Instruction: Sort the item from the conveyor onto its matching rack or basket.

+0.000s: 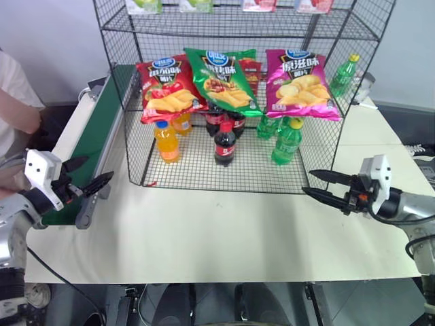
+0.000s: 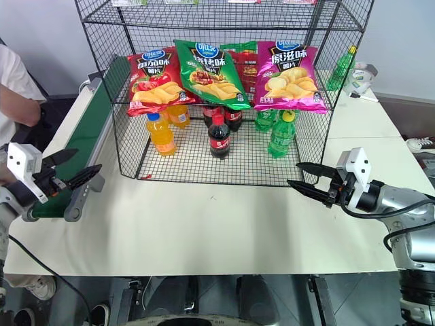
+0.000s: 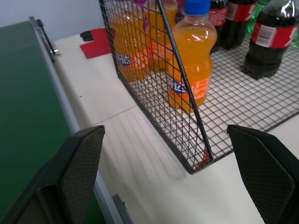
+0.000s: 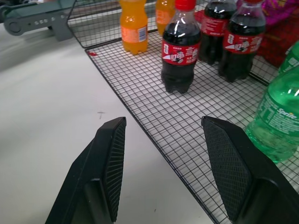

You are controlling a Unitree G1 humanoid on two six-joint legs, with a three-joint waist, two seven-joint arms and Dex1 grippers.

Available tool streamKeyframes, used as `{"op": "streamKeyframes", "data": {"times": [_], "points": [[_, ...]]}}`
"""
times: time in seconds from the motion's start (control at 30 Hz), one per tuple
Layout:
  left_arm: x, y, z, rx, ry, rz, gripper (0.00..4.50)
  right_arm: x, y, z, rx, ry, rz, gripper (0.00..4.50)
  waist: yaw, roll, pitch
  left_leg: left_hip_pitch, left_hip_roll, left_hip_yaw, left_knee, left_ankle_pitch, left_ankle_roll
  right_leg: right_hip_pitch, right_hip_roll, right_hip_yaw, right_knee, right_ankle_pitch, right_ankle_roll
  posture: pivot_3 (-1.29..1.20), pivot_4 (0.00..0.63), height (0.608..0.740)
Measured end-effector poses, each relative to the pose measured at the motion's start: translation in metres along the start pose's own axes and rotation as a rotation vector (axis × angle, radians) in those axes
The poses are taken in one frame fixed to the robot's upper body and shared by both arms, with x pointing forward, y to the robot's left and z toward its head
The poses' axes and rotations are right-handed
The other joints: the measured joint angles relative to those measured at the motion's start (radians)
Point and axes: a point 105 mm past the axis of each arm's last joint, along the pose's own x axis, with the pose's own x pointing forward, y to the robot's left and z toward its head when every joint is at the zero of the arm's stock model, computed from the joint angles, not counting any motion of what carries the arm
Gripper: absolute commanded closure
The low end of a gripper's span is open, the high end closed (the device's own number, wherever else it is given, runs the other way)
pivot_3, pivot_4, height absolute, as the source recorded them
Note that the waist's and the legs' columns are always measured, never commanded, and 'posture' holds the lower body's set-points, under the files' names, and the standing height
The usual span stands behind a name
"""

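The green crisp bag [image 1: 223, 80] is glossy foil-like film, catching the light like the red crisp bag [image 1: 165, 87] and magenta crisp bag [image 1: 300, 84] beside it. The rack [image 1: 204, 170] is thin black wire grid. The conveyor [image 1: 95, 129] has a matt dark green belt with pale metal rails. The table [image 1: 224, 231] is smooth, matt cream. The cola bottles [image 4: 181, 49] are shiny clear plastic. The right gripper [image 4: 166, 172] has matt black fingers with fine cross-hatched pads.

Red crisp bag [image 1: 165, 88], magenta crisp bag [image 1: 301, 85], orange bottles [image 1: 167, 141], cola bottles [image 1: 225, 143].
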Motion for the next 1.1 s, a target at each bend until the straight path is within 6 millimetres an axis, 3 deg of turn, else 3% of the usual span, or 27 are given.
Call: {"op": "streamKeyframes", "data": {"times": [0.67,1.1], "points": [[0.003,-0.002,-0.007,-0.033,-0.036,-0.024,0.0,-0.003,-0.001,-0.005,0.003,0.025,-0.029,1.85,0.001,0.0,0.0,0.0,0.0,0.0,0.002,0.0,0.0,0.001,0.0,0.0,0.001,0.001,0.002,0.0,0.15,0.739],[0.019,-0.024,-0.012,-0.05,-0.041,-0.111,0.0,-0.021,0.004,-0.017,-0.001,0.067,-0.027,1.85,0.019,0.0,0.0,0.0,0.0,0.0,0.003,0.0,0.0,0.001,0.001,0.0,0.001,0.001,0.003,0.0,0.15,0.739]]}}
